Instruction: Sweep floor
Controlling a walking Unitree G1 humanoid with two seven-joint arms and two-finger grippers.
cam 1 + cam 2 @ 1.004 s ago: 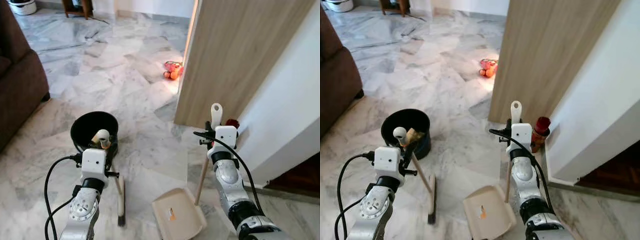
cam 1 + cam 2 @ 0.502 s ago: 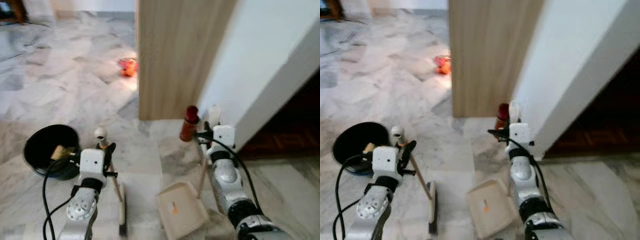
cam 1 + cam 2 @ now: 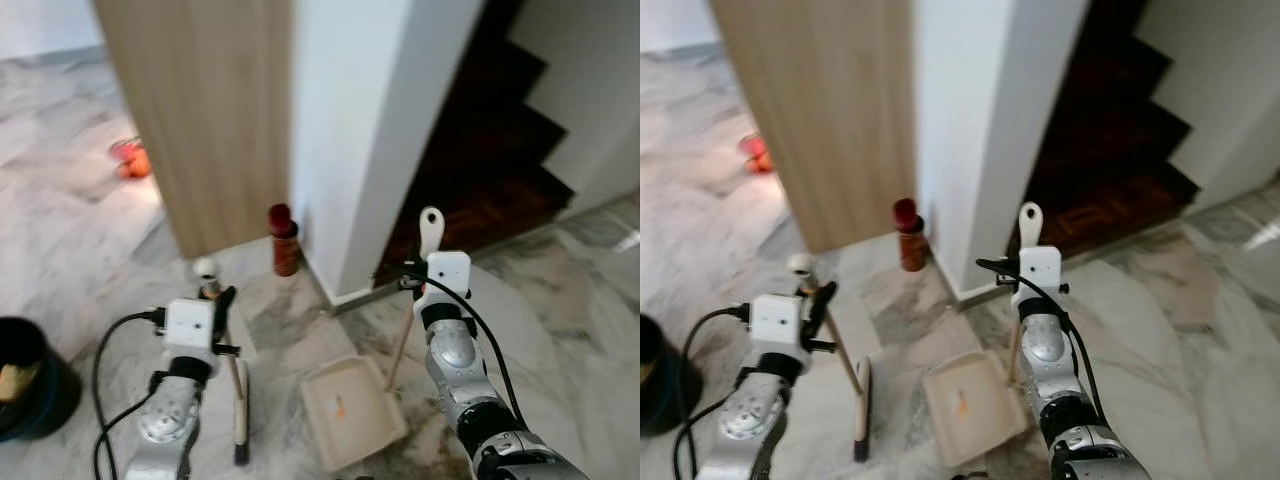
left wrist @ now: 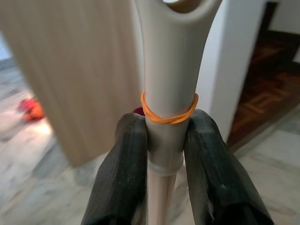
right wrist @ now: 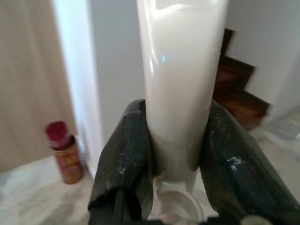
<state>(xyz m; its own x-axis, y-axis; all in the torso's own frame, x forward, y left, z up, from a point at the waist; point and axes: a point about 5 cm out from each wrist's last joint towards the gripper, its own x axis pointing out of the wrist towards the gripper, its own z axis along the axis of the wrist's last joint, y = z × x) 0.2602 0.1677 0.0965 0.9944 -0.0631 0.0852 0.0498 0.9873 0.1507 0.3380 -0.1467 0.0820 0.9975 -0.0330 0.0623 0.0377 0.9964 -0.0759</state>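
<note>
Left pincer (image 4: 165, 140) clamped on the pale handle of a cream hand broom (image 3: 238, 395) — black fingers (image 4: 125, 164) press either side of the handle, just below an orange rubber band (image 4: 168, 114). The broom stands tilted, brush head down on the grey-white marble floor (image 3: 560, 280), in front of the robot on its left.

Right pincer (image 5: 174, 154) clamped on the upright white handle of a beige plastic dustpan (image 3: 352, 408); fingers (image 5: 126, 154) grip it from both sides. The pan lies flat on the floor between the two arms, just beside the broom head, with a small orange mark on its surface.

A red-capped cylindrical bottle (image 3: 284, 240) stands upright on the floor at the foot of the white wall corner (image 3: 350, 140), next to a light wood panel (image 3: 200, 110). Dark wooden stairs (image 3: 490, 150) rise beyond the wall. A black round bin (image 3: 25, 385) sits on the robot's far left; small red-orange objects (image 3: 130, 158) lie on the floor further off — blurred.
</note>
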